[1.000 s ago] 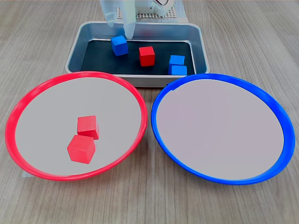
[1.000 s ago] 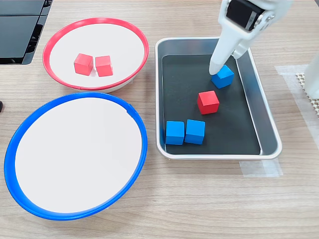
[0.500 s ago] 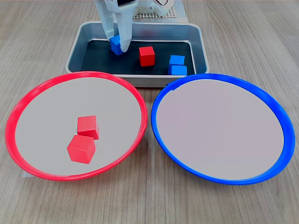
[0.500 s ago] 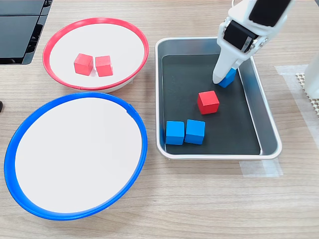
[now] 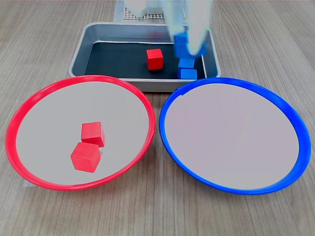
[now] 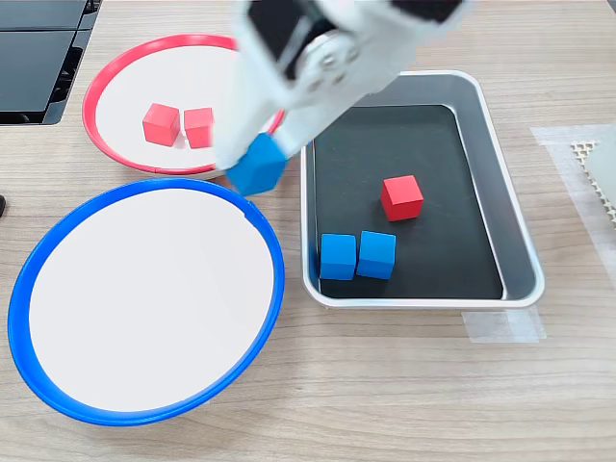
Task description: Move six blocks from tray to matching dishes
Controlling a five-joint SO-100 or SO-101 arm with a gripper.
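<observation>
My gripper (image 6: pixel 252 164) is shut on a blue block (image 6: pixel 260 173) and holds it in the air, blurred by motion, over the gap between the tray (image 6: pixel 520 260) and the two dishes. In the first exterior view the gripper (image 5: pixel 187 46) and its block (image 5: pixel 181 44) show above the tray's right half. One red block (image 6: pixel 401 197) and two blue blocks (image 6: pixel 338 256) (image 6: pixel 376 254) lie on the tray's black floor. The red-rimmed dish (image 6: pixel 241 58) holds two red blocks (image 6: pixel 161 123) (image 6: pixel 200 127). The blue-rimmed dish (image 6: pixel 144 308) holds nothing.
A black object (image 6: pixel 38 58) lies at the second exterior view's top left. A white mesh mat (image 6: pixel 589 154) and a strip of clear tape (image 6: pixel 500 327) sit by the tray in the second exterior view. Everything rests on a wooden tabletop (image 5: pixel 157 216).
The gripper closed on the blue block at the tray's far end, lifted it out and swung it fast toward the dishes. The other blocks have not moved.
</observation>
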